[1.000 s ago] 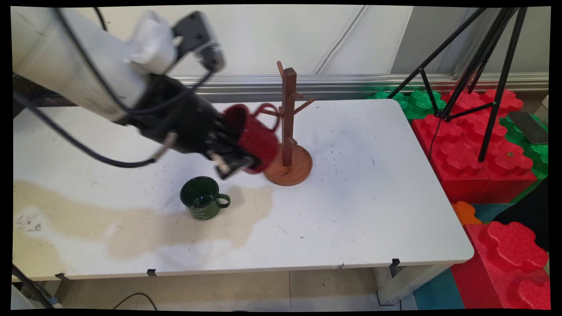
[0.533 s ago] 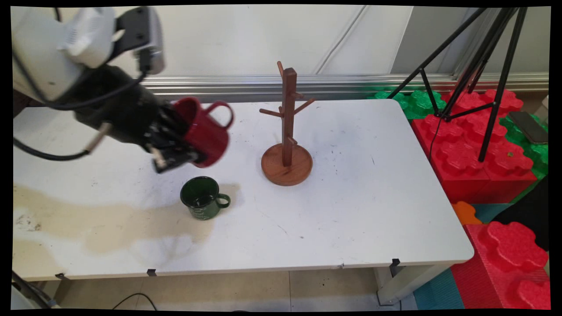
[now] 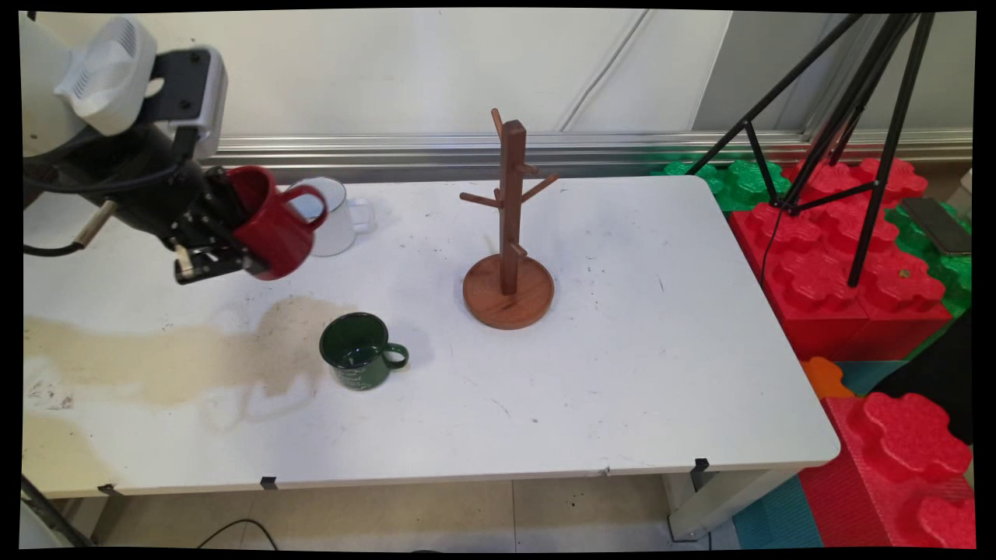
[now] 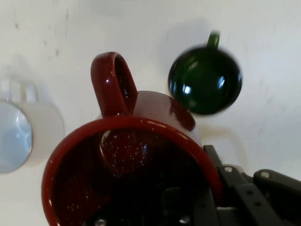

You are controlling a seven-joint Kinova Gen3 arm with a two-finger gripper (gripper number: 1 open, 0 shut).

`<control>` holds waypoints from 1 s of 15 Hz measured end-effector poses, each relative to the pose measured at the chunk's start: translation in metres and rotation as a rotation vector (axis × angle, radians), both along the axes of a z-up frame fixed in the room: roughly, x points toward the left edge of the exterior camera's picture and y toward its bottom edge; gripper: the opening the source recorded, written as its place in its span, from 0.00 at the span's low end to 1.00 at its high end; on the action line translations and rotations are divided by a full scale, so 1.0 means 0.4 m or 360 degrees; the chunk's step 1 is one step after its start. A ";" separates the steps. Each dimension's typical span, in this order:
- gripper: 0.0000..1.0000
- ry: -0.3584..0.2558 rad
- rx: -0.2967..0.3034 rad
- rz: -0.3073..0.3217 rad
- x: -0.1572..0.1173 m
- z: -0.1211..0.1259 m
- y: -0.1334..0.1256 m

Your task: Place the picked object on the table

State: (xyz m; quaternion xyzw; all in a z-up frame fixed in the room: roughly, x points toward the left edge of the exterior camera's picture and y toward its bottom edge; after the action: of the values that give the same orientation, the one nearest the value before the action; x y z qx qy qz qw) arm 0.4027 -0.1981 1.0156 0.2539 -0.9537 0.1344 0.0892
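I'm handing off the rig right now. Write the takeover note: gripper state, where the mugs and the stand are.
Gripper: shut on the red mug, held tilted in the air over the table's left side, handle to the right.
White mug: upright on the table just behind the red mug.
Green mug: upright on the table nearer the front, handle to the right.
Wooden mug stand: mid-table, no mug on its pegs.

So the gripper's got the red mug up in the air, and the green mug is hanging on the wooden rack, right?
Not quite. The gripper does hold the red mug clear of the table, but the green mug stands upright on the table, left of and nearer the camera than the wooden rack, whose pegs are bare. The main view shows it.
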 end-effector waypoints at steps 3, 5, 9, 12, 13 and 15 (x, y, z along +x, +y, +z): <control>0.00 -0.0097 0.0051 -0.0026 0.043 -0.032 -0.023; 0.00 -0.0149 0.0081 -0.0036 0.067 -0.057 -0.037; 0.00 -0.0242 0.0141 -0.0070 0.114 -0.122 -0.076; 0.00 -0.0279 0.0175 -0.0089 0.138 -0.172 -0.103; 0.00 -0.0289 0.0189 -0.0093 0.147 -0.194 -0.116; 0.00 -0.0300 0.0208 -0.0098 0.162 -0.233 -0.138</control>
State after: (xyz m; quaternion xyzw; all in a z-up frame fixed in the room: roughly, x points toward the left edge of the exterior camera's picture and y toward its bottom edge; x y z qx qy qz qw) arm 0.4675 -0.2531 0.9224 0.2160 -0.9719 0.0923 -0.0135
